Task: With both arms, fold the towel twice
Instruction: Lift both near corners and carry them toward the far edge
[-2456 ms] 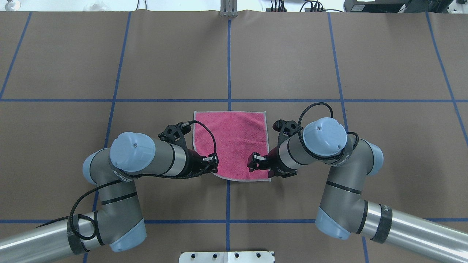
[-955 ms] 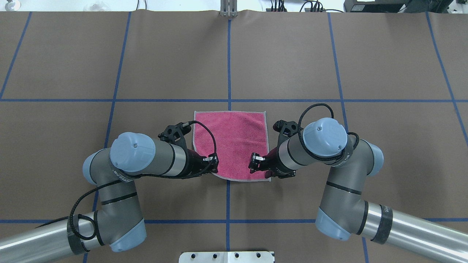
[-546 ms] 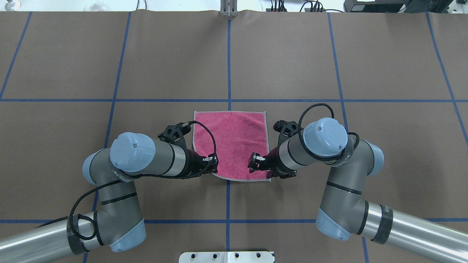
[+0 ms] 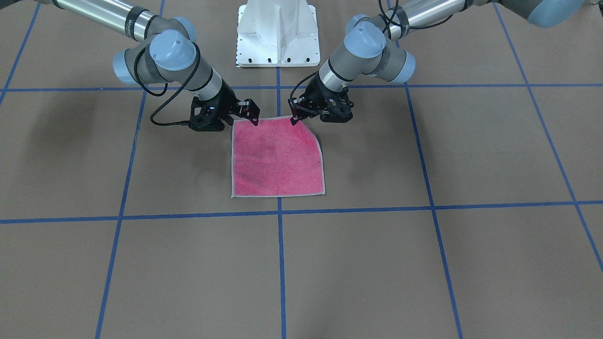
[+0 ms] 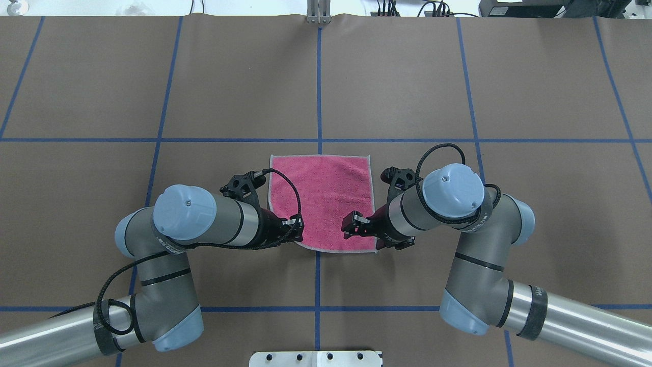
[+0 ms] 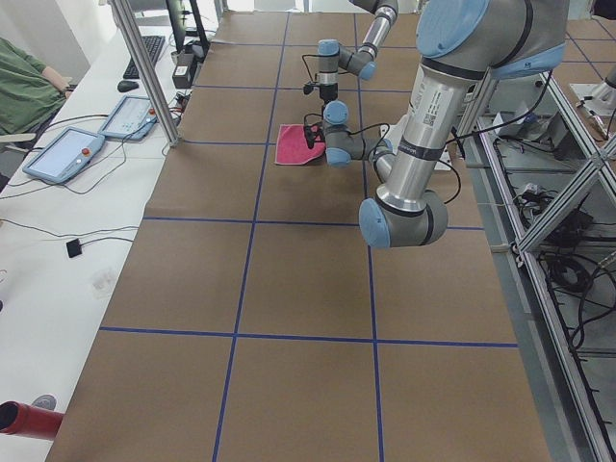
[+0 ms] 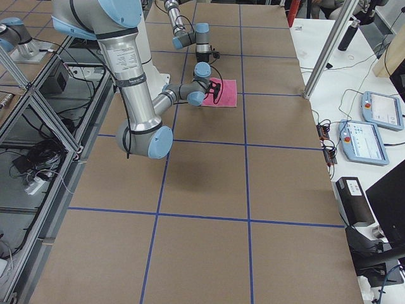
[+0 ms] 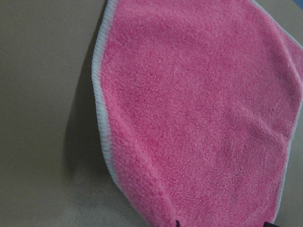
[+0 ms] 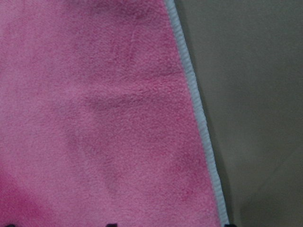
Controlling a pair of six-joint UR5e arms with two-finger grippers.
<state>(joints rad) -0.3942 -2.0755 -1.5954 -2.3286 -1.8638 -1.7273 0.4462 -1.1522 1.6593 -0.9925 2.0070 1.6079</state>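
Evidently left gripper (image 5: 295, 225) clamps a near corner of the towel (image 5: 326, 193) (left corner lifted) and right gripper is open at the other.

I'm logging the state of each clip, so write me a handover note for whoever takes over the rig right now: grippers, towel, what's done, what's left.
Left gripper: shut on the towel at its robot-side left corner, which is raised slightly off the table.
Right gripper: at the robot-side right corner, which lies flat. It is open and does not grip yet.
Towel: spread pink face up at the table's centre.
Done: no fold yet.
Left: close the right grip, then make both folds.
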